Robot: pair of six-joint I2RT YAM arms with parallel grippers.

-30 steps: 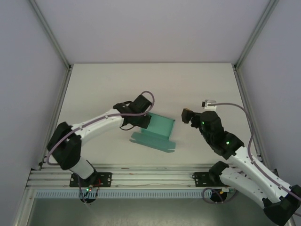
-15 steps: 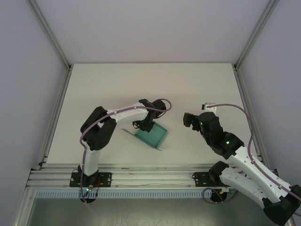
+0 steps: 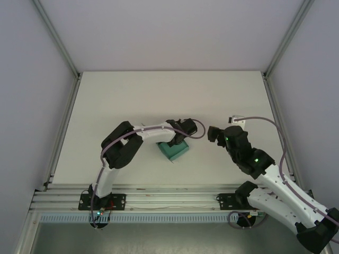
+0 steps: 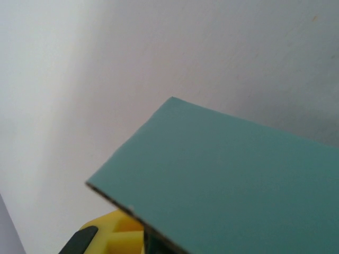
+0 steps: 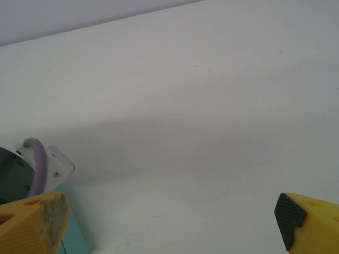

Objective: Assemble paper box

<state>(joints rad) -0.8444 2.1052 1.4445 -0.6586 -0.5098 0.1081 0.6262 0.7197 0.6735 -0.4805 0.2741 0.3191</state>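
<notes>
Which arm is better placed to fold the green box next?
Probably left: the left gripper is shut on the paper box. The right gripper hangs open beside it, apart.

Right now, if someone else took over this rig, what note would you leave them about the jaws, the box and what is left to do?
Left gripper: jaws shut on an edge of the paper box.
Right gripper: jaws open and empty, just right of the box and apart from it.
Box: teal card near the middle of the table, between the two arms, folded into a compact shape.
Done: the main folds seem made; it is not a flat sheet.
Left: whether the flaps are tucked cannot be told. Probably bring the right arm in to close them while the left holds.
</notes>
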